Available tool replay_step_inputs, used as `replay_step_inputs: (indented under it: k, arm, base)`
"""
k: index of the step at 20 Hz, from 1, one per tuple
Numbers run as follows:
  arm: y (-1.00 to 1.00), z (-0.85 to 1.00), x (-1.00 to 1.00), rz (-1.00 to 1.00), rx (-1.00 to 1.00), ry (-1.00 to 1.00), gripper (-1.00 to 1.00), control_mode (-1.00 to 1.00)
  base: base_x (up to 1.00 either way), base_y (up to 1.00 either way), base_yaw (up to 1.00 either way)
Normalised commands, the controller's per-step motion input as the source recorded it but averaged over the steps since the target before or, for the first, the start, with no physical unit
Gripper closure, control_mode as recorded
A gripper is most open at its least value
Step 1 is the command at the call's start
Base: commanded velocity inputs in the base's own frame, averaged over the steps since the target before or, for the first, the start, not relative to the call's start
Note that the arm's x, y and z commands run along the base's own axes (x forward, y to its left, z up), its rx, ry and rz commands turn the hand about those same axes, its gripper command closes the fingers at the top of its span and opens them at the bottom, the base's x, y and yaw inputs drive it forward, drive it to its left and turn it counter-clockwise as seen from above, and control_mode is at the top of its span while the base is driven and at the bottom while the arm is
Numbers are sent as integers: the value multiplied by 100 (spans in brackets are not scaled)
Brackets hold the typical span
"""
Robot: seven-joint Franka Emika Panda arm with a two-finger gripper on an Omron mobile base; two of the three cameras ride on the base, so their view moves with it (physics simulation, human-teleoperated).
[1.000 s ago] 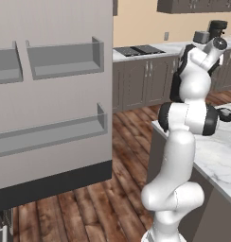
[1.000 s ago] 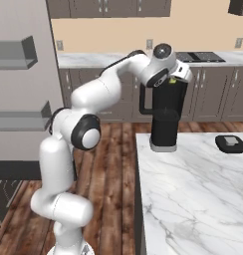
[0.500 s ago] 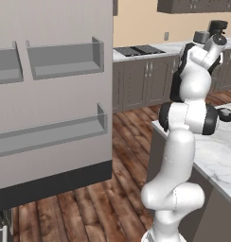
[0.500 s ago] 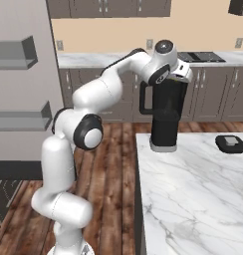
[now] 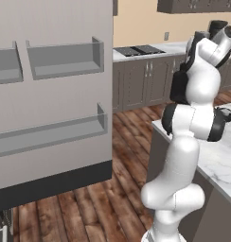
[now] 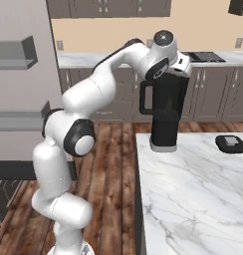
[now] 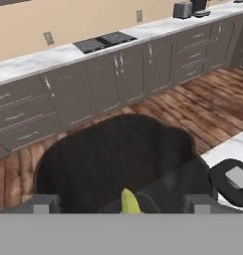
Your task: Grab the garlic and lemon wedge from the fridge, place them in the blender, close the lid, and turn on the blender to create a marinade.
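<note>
The blender (image 6: pixel 166 117) stood near the table's (image 6: pixel 193 199) left edge, open marble to its right, the lid (image 6: pixel 230 143) lying well apart by the far right edge. The pincer (image 7: pixel 121 203), shut a second before, hung spread wide and empty above the open jug, a yellow wedge (image 7: pixel 128 201) inside.

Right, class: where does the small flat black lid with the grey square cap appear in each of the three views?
Left base view: small flat black lid at the right edge, on the white marble counter, partly behind the arm.
Right base view: lid far right, right of the black blender jug.
Hand view: lid lower right.
Shared landmark: black cooktop on the back counter.
</note>
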Motion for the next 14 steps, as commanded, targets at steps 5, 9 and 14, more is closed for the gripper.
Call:
replay_step_inputs:
  k: [5,9,14]
  arm:
    - [56,10,-100,0,0,-5,-100,-100]
    - [59,-12,-100,1,-1,0,-100,-100]
    - [77,-31,-100,2,-5,2,-100,-100]
  base:
    - [0,0,0]
    - [0,0,0]
    - [0,0,0]
